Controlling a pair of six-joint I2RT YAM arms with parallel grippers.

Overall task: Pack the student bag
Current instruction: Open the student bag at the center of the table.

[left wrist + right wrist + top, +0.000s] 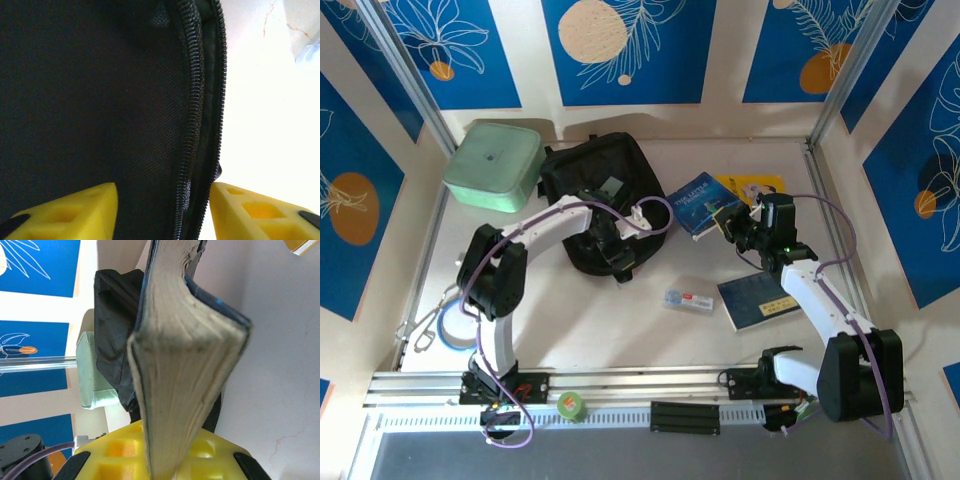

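Clamping book point(190, 365): right gripper point(732, 224) — left gripper point(162, 206) wide astride student bag point(588, 168); green box point(493, 165) beside.

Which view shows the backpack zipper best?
Left wrist: the zipper runs close up between the left gripper's open fingers. Top external shows the backpack, zipper too small; right wrist, black fabric behind the book.

My left gripper point(162, 202) stands spread wide, with one yellow finger point(70, 212) low on the left and the other low on the right. Between them runs the zipper point(192, 115) of the student bag point(85, 100), its teeth curving from the top edge down toward my fingers. Black woven fabric lies to its left. To its right is the pale, washed-out table point(270, 125). I cannot tell whether my fingers touch the fabric.
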